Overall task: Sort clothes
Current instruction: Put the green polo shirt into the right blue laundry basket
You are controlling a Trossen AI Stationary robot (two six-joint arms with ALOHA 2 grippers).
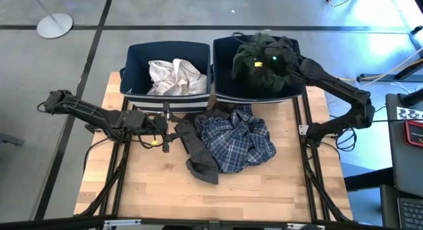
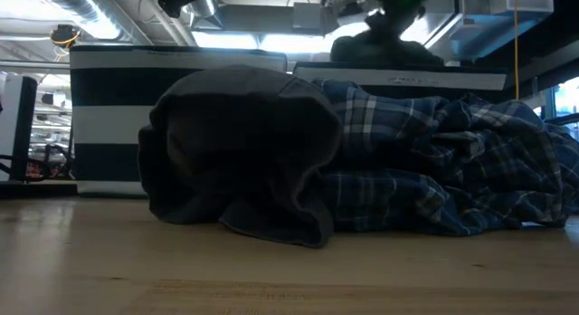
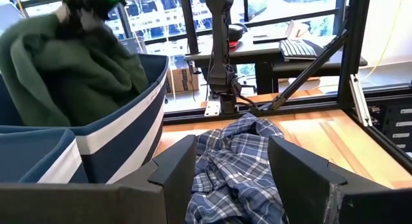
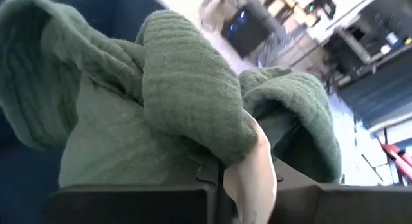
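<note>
The dark green garment (image 1: pixel 254 61) hangs from my right gripper (image 1: pixel 272 61), which is shut on it over the right navy bin (image 1: pixel 291 91). Its white label (image 4: pixel 252 176) shows beside the fingers. The white garment (image 1: pixel 173 76) lies in the left navy bin (image 1: pixel 135 58). The blue-white plaid shirt (image 1: pixel 241 141) and the dark grey garment (image 1: pixel 197 151) lie crumpled side by side on the table. My left gripper (image 1: pixel 169 129) is partly open and empty, well above the table just left of the grey garment, pointing at the plaid shirt (image 3: pixel 238 159). My right gripper pinches a thin bit of the dark green garment (image 4: pixel 193 108) between its two fingers, right by the white label. The fingers come from the right, pointing partly down. The garment hangs slack below them (image 3: pixel 71 69), with its lower part inside the right bin's walls.
The two bins stand side by side at the table's far edge. Bare wood (image 1: pixel 132 184) lies at the near left and along the near edge. Frame rails (image 1: pixel 310 157) run along the table's right side. A desk and a monitor stand beyond the table (image 3: pixel 290 47).
</note>
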